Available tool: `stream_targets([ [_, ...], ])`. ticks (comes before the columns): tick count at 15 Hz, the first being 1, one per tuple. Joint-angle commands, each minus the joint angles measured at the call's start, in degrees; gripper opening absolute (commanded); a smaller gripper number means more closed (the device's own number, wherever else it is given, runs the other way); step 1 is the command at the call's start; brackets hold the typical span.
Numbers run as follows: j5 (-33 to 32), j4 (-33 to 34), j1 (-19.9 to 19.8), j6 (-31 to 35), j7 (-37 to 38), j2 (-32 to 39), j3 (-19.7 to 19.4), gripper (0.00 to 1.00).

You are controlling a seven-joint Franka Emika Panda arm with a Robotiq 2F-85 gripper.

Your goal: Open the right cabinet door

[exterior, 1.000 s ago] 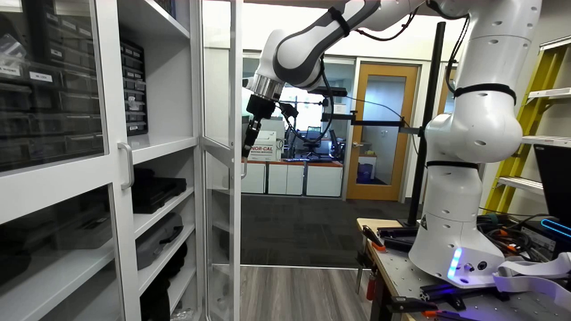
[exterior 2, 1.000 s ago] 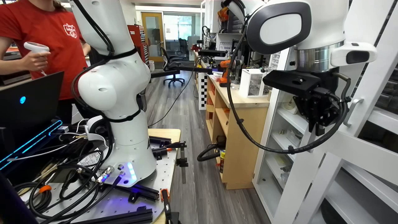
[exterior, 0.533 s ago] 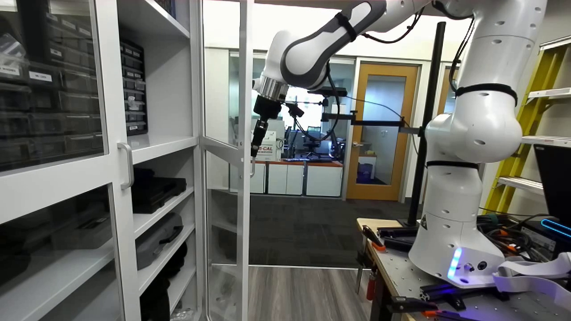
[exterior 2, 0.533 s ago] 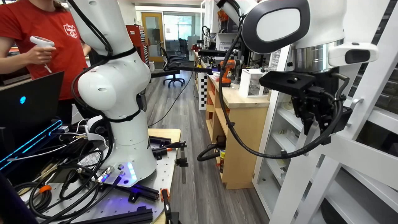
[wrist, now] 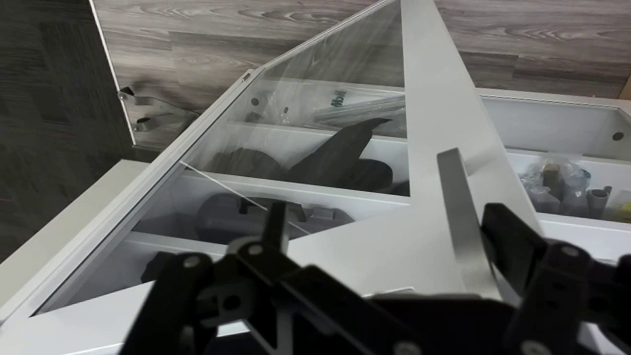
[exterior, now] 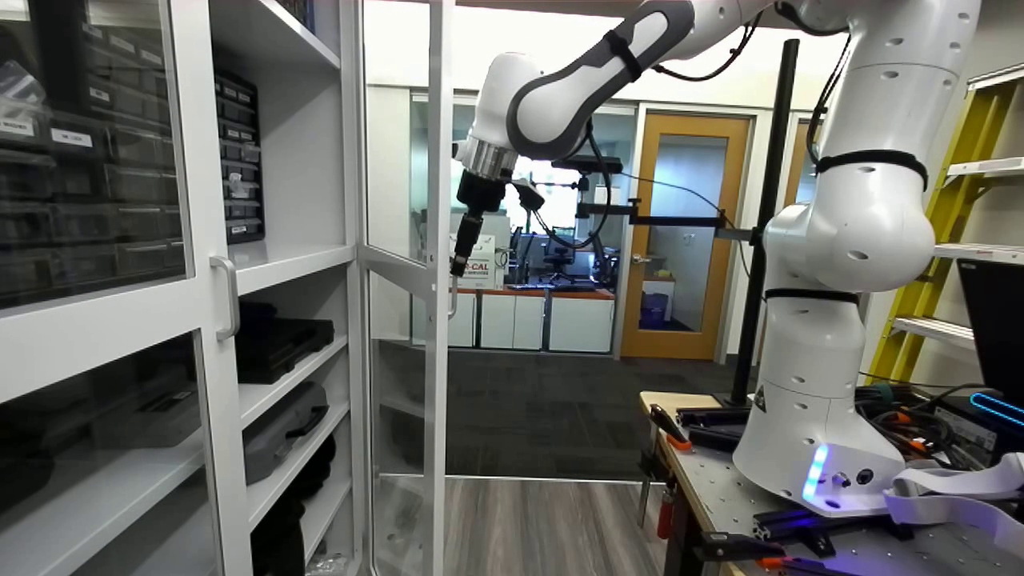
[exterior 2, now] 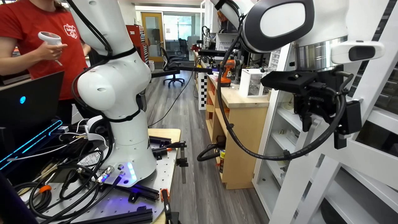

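The right cabinet door (exterior: 438, 384), clear glass in a white frame, stands swung outward from the cabinet in both exterior views. On its edge is a slim bar handle (wrist: 459, 197), visible in the wrist view and in an exterior view as a handle (exterior: 454, 300). My gripper (wrist: 386, 217) is open wide around this handle. One black finger (wrist: 512, 241) lies right beside the bar, apparently touching it; the opposite one is well away across the door's rail. In an exterior view the spread gripper (exterior 2: 323, 134) straddles the handle from above, partly behind a cable.
The left cabinet door (exterior: 210, 200) is closed beside shelves holding black cases (exterior: 280, 344). A black cable (exterior 2: 261, 154) loops below the wrist. Beyond the door stands a wooden bench (exterior 2: 248, 133). A person in red (exterior 2: 46, 25) stands behind the robot's table (exterior: 720, 496).
The right door swung further out with the gripper between the earliest frames, then stopped. The jaws, together at first, have spread apart from the handle. The wrist has shifted slightly.
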Motion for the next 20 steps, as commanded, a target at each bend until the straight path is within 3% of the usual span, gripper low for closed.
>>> stream_targets([
  [1,2.45,1.18,1.68,-4.37,-3.86,-0.61,-0.39,1.0],
  [7,3.21,2.84,3.19,-14.23,-6.25,-0.32,0.59,1.0],
  [9,2.61,3.43,2.7,-14.94,-3.31,-0.21,0.76,1.0],
  [20,2.47,2.93,2.74,-13.63,-4.12,0.02,0.55,1.0],
])
